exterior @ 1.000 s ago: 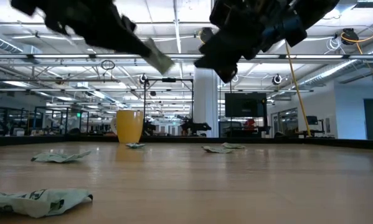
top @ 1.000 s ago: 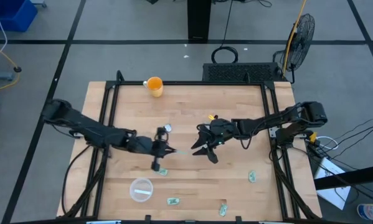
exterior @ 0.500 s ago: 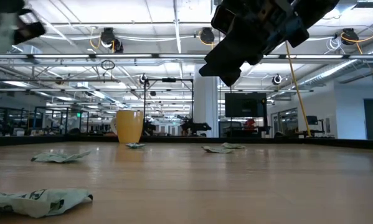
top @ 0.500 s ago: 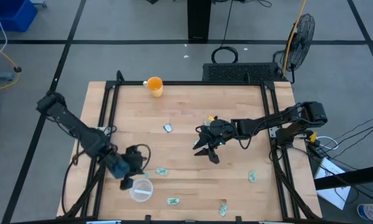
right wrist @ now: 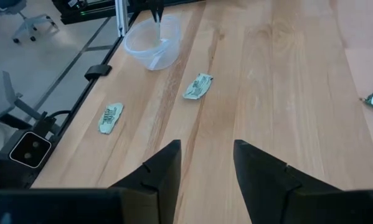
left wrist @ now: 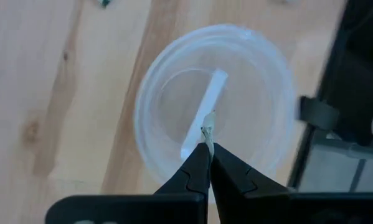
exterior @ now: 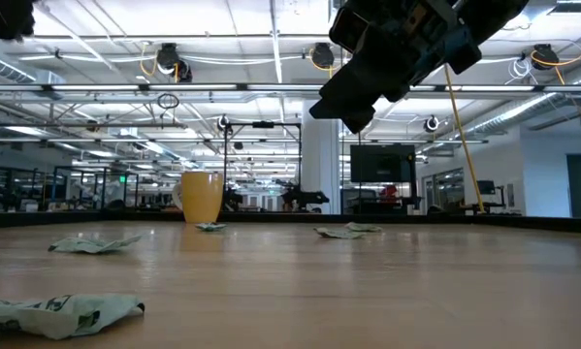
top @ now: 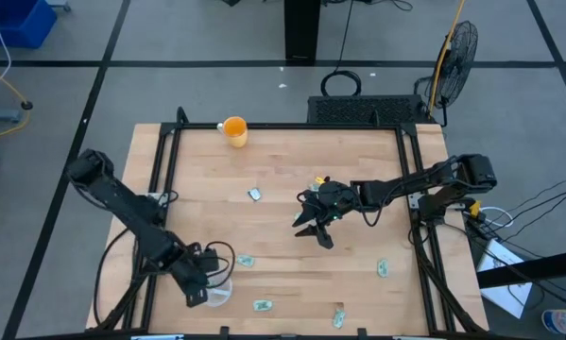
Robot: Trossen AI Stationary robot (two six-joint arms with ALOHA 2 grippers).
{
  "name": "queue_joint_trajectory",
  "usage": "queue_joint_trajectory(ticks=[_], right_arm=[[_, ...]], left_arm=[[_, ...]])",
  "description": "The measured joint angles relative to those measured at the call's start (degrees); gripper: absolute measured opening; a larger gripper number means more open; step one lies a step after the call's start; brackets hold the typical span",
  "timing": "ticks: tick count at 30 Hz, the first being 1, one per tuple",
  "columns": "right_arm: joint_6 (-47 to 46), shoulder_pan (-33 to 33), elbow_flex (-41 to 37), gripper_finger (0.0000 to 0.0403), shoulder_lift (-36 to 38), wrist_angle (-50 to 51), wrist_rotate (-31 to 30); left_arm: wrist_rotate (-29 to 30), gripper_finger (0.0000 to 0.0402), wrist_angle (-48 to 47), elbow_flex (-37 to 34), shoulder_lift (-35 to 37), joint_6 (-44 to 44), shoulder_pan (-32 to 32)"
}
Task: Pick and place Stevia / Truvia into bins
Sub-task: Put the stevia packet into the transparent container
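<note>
Your held sachet [left wrist: 204,121] hangs edge-on straight over the clear cup [left wrist: 217,102], its long axis pointing down into the cup's mouth, so the move to come looks like a plain release with no sideways travel. The left gripper [left wrist: 207,151] has its fingertips pinched together on the sachet's upper end, directly above the cup, and you can see the same pinch from across the table in the right wrist view, at the cup [right wrist: 152,42]. In the high view the cup [top: 218,290] sits near the table's front edge, under the left gripper [top: 204,286].

Nothing stands between sachet and cup. Around the cup you have loose sachets: one just beside it toward the table's middle [top: 246,260], one beside it along the front edge [top: 262,305], another farther along that edge [top: 338,316], one well apart toward the right rail [top: 382,269], and one well apart toward the orange cup [top: 254,194].

The right gripper [top: 311,227] hovers over the table's middle, well away from the cup, fingers partly open and empty. It is nearer the right-hand sachets.
</note>
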State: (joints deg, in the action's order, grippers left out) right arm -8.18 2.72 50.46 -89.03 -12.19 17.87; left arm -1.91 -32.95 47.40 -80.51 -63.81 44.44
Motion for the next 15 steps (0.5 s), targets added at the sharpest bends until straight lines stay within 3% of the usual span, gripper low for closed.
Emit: queue_joint_trajectory(ticks=[5, 15], right_arm=[[-0.1, 0.0, 0.0, 0.0138, 0.0, 0.0, 0.0], [-0.1, 0.0, 0.0, 0.0135, 0.0, 0.0, 0.0]], left_arm=[[-4.4, 0.0006, -0.2, 0.0, -2.3, -0.5, -3.0], [-7.9, 0.0064, 0.2, 0.0, -3.1, -0.8, -6.7]])
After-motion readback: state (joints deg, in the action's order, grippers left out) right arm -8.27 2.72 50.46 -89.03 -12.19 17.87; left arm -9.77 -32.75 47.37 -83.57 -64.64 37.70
